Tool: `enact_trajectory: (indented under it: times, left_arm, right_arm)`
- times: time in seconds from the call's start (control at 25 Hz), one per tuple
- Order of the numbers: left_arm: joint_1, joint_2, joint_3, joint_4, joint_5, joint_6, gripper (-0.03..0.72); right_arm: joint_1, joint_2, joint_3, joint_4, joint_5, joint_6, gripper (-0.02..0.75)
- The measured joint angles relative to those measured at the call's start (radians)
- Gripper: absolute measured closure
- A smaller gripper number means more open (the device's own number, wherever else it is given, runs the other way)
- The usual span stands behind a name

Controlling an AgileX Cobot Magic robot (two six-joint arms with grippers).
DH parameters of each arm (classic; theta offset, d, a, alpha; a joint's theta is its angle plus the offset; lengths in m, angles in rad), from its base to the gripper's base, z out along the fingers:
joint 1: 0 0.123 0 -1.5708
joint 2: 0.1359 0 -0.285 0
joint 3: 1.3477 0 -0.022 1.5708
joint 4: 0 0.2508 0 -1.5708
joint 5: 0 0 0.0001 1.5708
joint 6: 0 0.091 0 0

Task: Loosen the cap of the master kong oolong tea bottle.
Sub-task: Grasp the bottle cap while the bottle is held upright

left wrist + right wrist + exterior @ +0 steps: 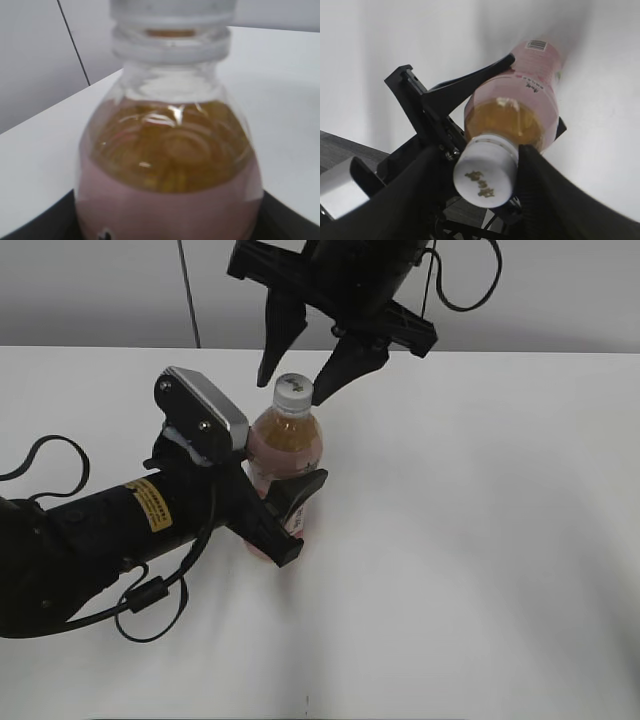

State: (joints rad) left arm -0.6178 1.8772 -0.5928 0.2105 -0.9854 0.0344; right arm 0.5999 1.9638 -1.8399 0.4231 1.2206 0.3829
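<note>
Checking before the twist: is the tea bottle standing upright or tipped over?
Upright. The master kong oolong tea bottle stands on the table, cap on top, left gripper around its body.

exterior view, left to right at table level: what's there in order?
Left arm's black body with yellow sticker → silver wrist camera → left hand clamped around the master kong oolong tea bottle → bare white table. The right hand hangs above, open around the cap.
</note>
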Motion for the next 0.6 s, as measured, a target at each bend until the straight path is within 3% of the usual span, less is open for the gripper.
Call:
enact_trajectory:
  times: [0.6]
  left_arm:
    - [0.000,0.000,0.000,0.001,-0.001,0.003,0.260]
  right_arm:
    - [0.002,0.000,0.000,-0.034,0.001,-0.015,0.454]
